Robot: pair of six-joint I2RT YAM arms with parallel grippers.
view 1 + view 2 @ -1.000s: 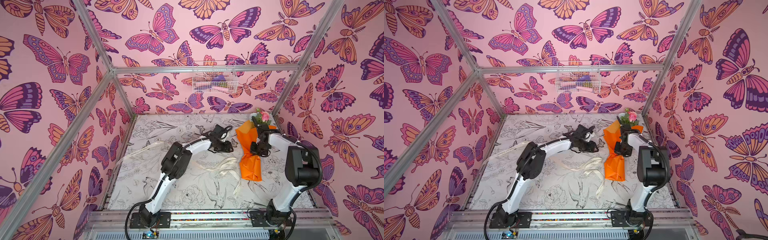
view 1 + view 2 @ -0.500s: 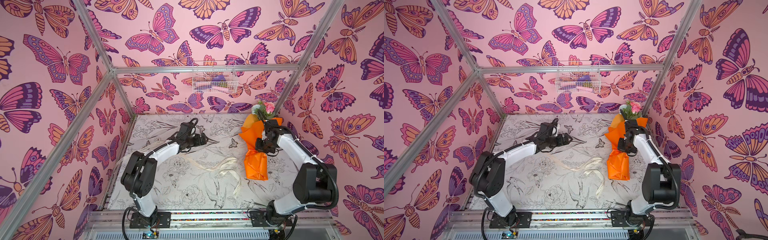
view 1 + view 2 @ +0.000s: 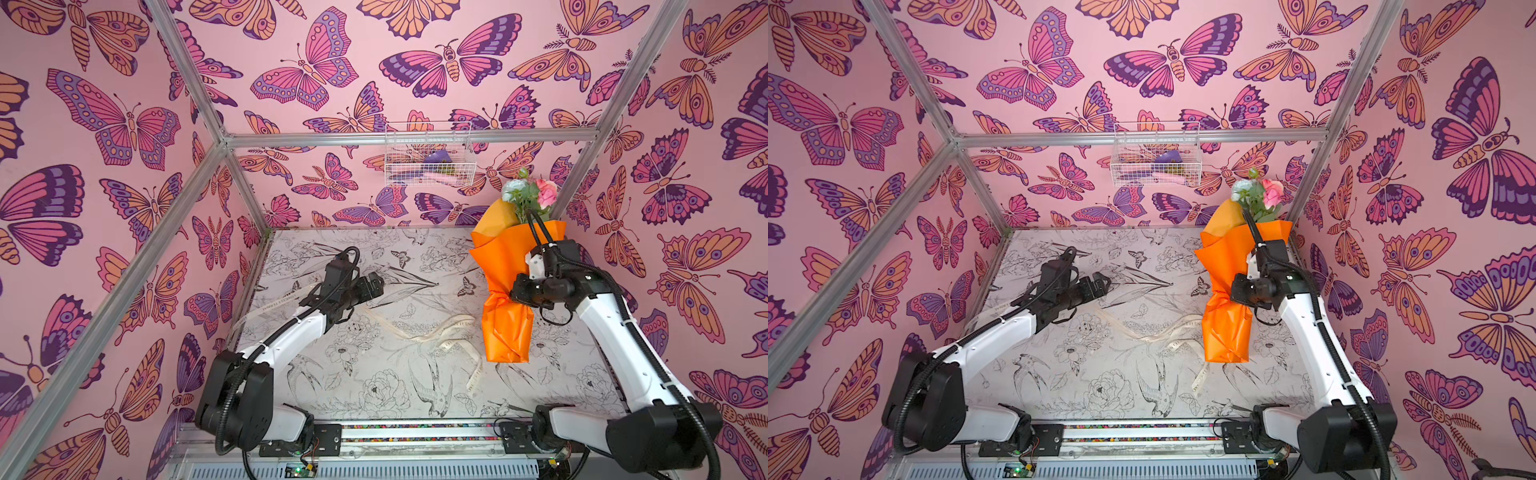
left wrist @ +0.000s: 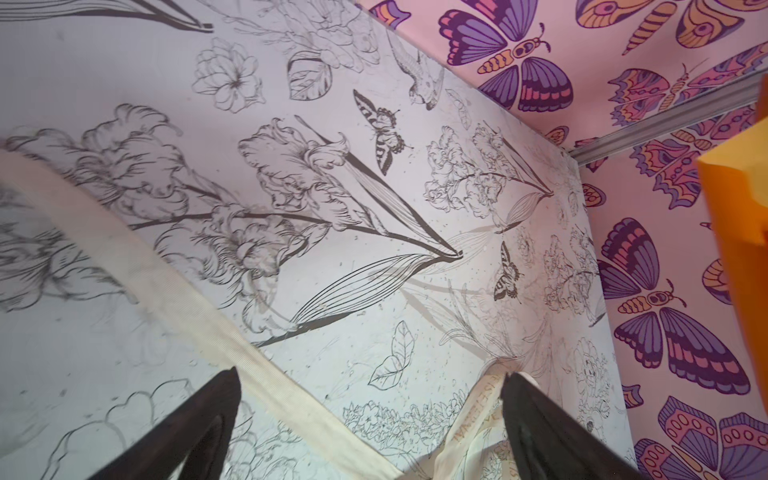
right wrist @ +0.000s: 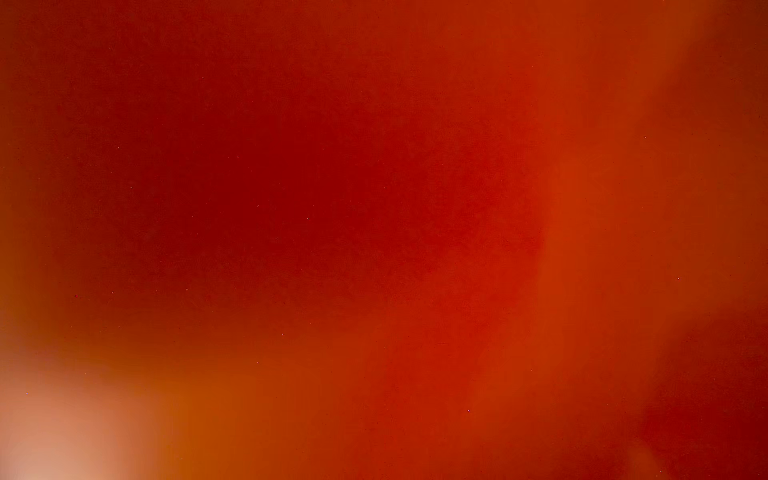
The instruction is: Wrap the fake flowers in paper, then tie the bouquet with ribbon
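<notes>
Clamping the bouquet of fake flowers (image 3: 505,332) upright near the bench's (image 3: 374,395) right edge with the right hand (image 3: 516,293); left hand (image 3: 375,286) spread wide above loose ribbon (image 3: 415,336). Could lose it through a slack pinch, or drag ribbon away untied.

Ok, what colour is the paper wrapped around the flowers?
The paper is bright orange, clearest in a top view.
</notes>
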